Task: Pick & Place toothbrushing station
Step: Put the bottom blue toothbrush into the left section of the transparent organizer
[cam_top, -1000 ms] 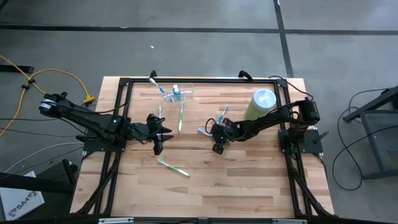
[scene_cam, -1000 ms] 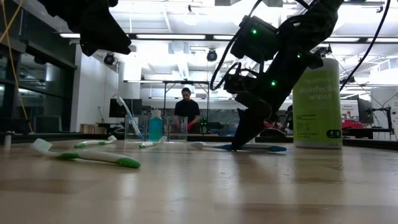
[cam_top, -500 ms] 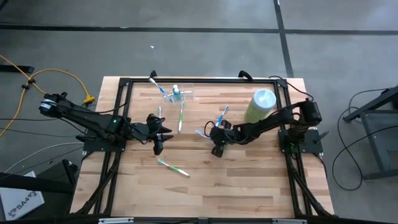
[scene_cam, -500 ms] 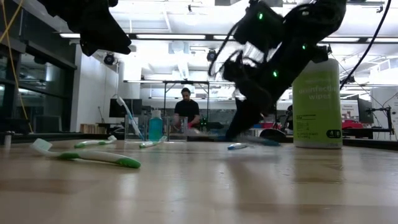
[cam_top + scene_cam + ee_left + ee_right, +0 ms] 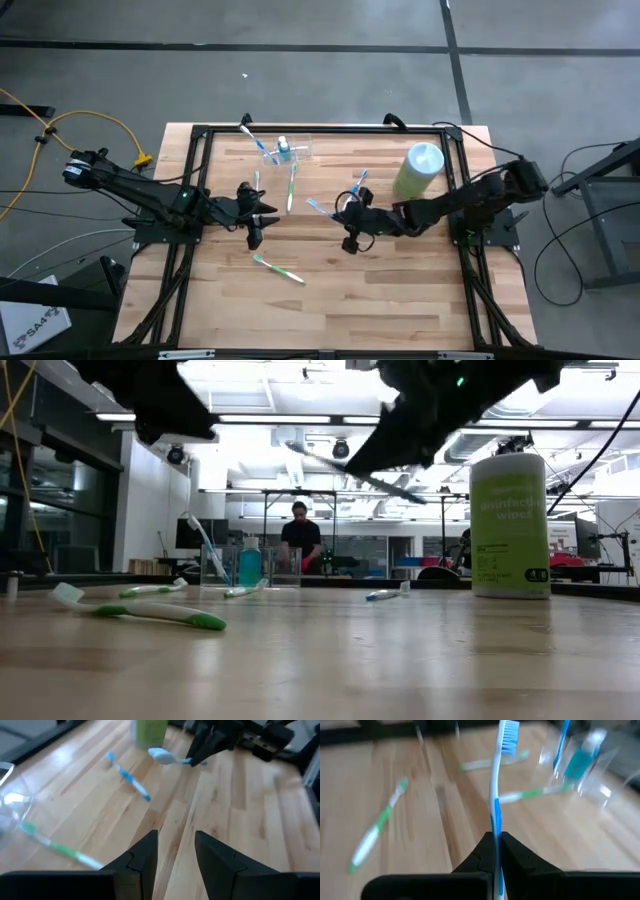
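My right gripper (image 5: 496,837) is clamped shut on the handle of a blue-and-white toothbrush (image 5: 498,775), bristles pointing away from my wrist. In the low view that brush (image 5: 350,472) hangs well clear of the table (image 5: 400,290), tilted. From above, I hold it near the middle of the table, with the brush head (image 5: 312,206) aimed toward the left side.

My left gripper (image 5: 175,851) hovers over the left half of the table, its fingers partly apart with nothing between them.

The clear holder (image 5: 285,150) stands near the far edge, left of centre, with a blue bottle (image 5: 249,564) and an upright brush (image 5: 203,544) in it. A green toothbrush (image 5: 292,185) lies just beside it toward the middle; another green one (image 5: 278,269) lies nearer the front edge. A second blue toothbrush (image 5: 358,183) lies on the wood beside the pale green canister (image 5: 418,168) at the right side. A person (image 5: 301,538) stands in the room beyond the table.
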{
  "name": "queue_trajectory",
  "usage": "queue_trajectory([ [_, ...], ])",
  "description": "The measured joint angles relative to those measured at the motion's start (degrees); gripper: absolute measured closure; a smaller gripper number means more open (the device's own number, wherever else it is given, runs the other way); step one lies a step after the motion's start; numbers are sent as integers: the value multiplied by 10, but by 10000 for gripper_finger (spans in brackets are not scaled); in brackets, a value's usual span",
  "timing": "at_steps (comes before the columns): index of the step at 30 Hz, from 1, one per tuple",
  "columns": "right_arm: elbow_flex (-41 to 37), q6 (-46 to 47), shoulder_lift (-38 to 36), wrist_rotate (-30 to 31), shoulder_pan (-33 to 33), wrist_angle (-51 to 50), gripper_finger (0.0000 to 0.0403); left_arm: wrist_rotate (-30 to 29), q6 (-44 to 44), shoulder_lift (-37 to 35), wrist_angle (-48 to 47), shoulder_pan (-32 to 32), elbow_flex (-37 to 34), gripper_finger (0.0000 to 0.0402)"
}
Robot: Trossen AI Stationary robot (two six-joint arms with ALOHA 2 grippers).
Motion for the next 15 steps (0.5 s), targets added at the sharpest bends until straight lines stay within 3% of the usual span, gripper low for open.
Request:
queue_trajectory([
  [6, -1, -72, -44, 64, 41, 63, 399, 10, 105, 0, 118, -24, 0, 275],
  [15, 0, -178, -55, 64, 83, 186, 399, 95, 171, 11, 253, -38, 0, 275],
])
